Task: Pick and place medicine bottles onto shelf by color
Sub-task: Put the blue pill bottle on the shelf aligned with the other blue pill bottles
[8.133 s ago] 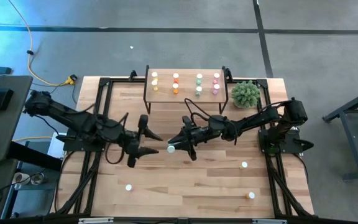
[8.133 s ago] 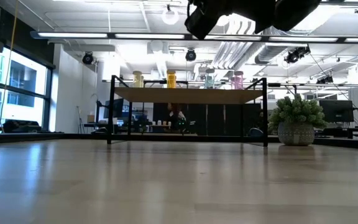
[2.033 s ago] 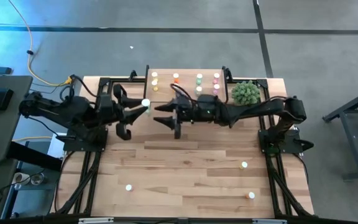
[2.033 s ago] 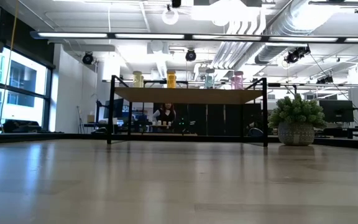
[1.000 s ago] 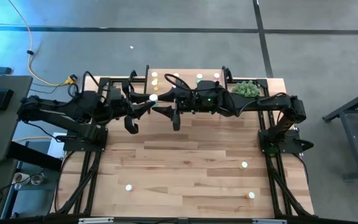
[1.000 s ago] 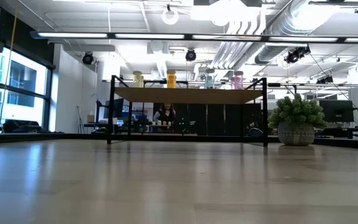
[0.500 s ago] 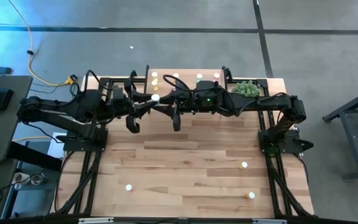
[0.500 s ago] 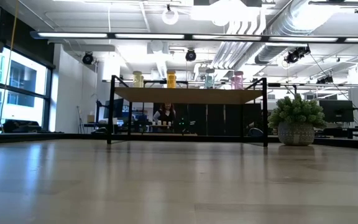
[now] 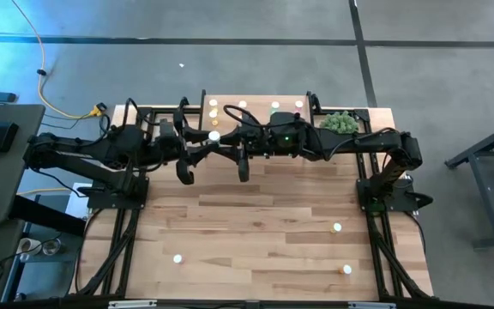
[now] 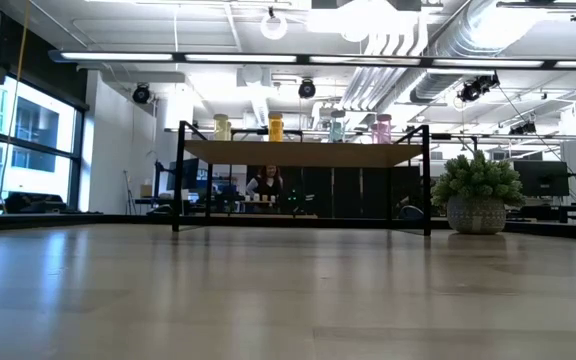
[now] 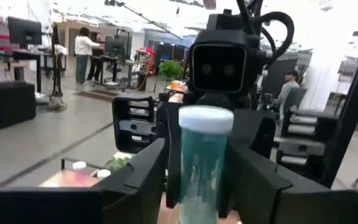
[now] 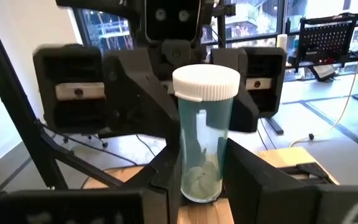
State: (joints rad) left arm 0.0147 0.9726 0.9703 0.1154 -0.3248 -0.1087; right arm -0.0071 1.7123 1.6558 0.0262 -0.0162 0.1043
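Note:
A translucent green medicine bottle with a white cap point(image 9: 214, 136) stands upright in the air in front of the shelf's left part. My left gripper point(image 9: 209, 143) comes from the table's left and is opening around it point(image 11: 197, 186). My right gripper point(image 9: 225, 148) faces it from the right, shut. Its fingers point(image 12: 247, 177) stand on either side of the bottle's lower body point(image 12: 199, 168). The light-wood shelf point(image 10: 303, 152) carries yellow point(image 10: 222, 127), orange point(image 10: 275, 127), green point(image 10: 337, 127) and pink point(image 10: 382, 128) bottles. My left gripper is loosening its two fingers around the green bottle's lower body point(image 11: 194, 180). The fingers come level from the table's left. The bottle stands upright, cap up, lifted clear of the table. My right gripper's fingers hold the same bottle.
Three loose bottles lie on the near half of the table, one at the left point(image 9: 177, 257) and two at the right point(image 9: 337, 227) point(image 9: 346, 269). A green plant ball point(image 9: 339, 123) stands right of the shelf. Both arms cover the shelf's front edge.
My left gripper has risen and moved toward the shelf with the green bottle, closer between my right gripper's fingers. The bottle stays upright and clear of the table. My right arm has risen and moved toward the shelf.

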